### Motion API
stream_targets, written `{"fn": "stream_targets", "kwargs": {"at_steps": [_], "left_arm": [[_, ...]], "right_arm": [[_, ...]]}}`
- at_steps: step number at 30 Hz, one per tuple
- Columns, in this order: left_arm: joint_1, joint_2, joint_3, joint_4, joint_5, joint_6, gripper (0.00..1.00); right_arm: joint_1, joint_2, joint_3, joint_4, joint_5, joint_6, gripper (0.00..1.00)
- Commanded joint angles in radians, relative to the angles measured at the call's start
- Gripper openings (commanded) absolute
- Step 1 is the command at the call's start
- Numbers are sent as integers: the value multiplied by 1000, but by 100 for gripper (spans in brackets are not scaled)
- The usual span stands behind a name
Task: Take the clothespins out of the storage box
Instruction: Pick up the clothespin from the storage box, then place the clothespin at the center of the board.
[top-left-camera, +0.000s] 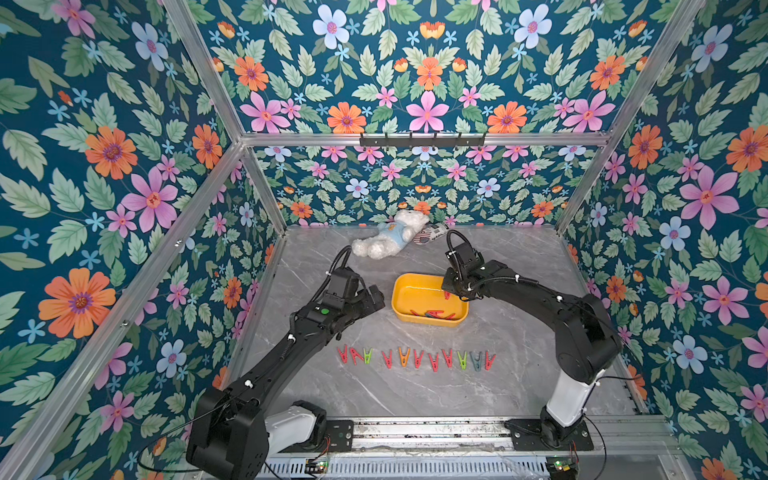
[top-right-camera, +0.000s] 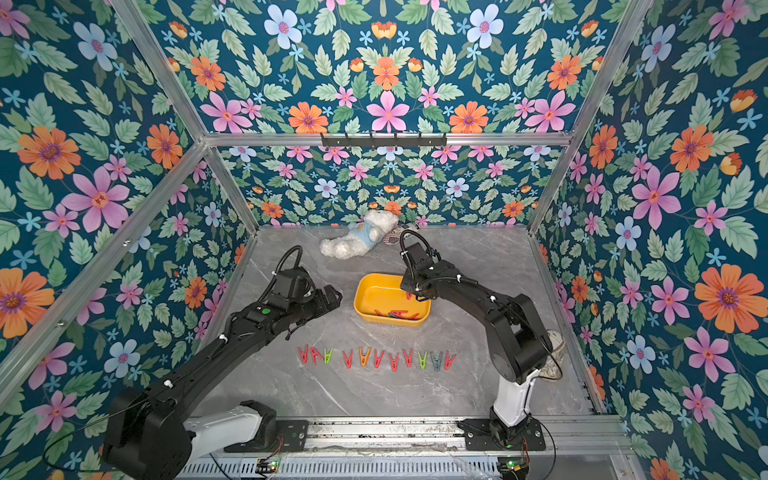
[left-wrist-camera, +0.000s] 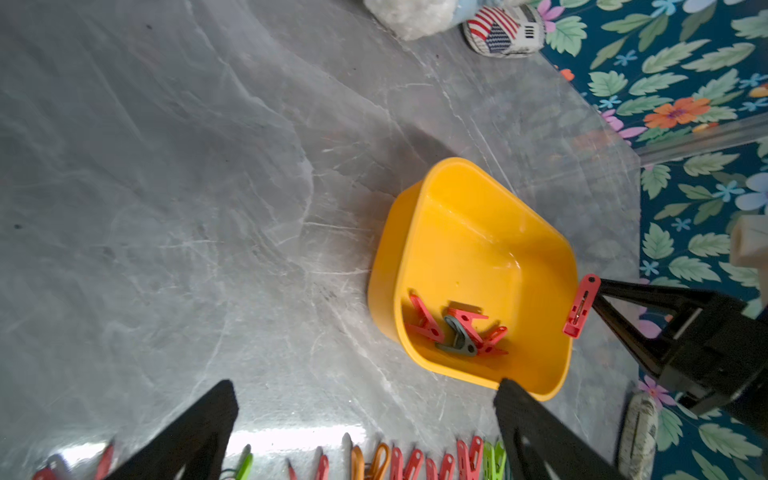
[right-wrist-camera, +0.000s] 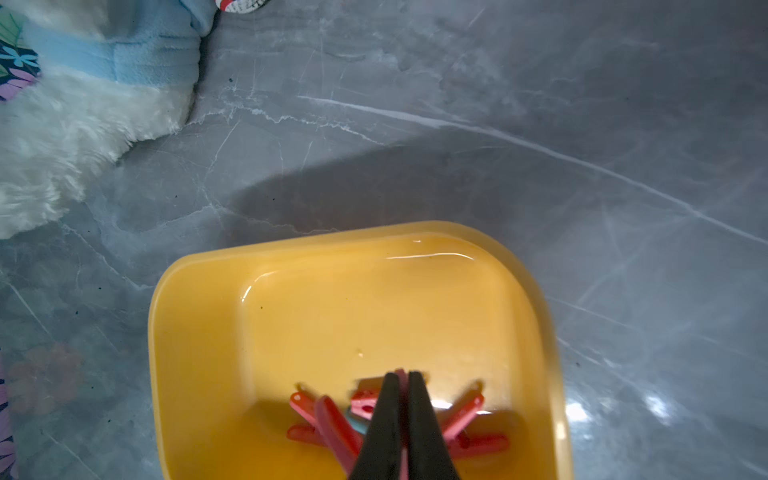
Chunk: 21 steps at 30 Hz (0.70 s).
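**Most clothespins out, a few left in the box**

The left pincer (left-wrist-camera: 365, 388) hangs empty with its jaws wide apart, over the surface just left of the storage box (top-left-camera: 424, 322). Eleven clothespins (top-left-camera: 418, 358) already lie in a neat row near the front edge of the surface, well clear of the box. The box sits about mid-surface. A small heap (left-wrist-camera: 457, 328) of four or five, mostly red with one grey, is left at its front end. The right pincer (right-wrist-camera: 401, 380) is clamped on one red clothespin (left-wrist-camera: 582, 305), lifted over the right end of the box. By my judgement the job is roughly two-thirds done.
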Motion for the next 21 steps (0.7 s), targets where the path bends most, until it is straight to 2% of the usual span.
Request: {"fn": "stream_targets", "kwargs": {"at_steps": [1, 10, 15, 21], "left_arm": [[-40, 30, 35, 58, 22, 37, 100], [-168, 169, 146, 113, 66, 98, 100], [-180, 221, 180, 116, 79, 98, 100], [-184, 249, 196, 116, 83, 95, 100]], "right_arm": [[-10, -70, -78, -30, 47, 7, 0], [-43, -335, -352, -67, 83, 44, 1], [-52, -441, -488, -82, 88, 72, 1], [-64, -500, -626, -80, 90, 96, 1]]}}
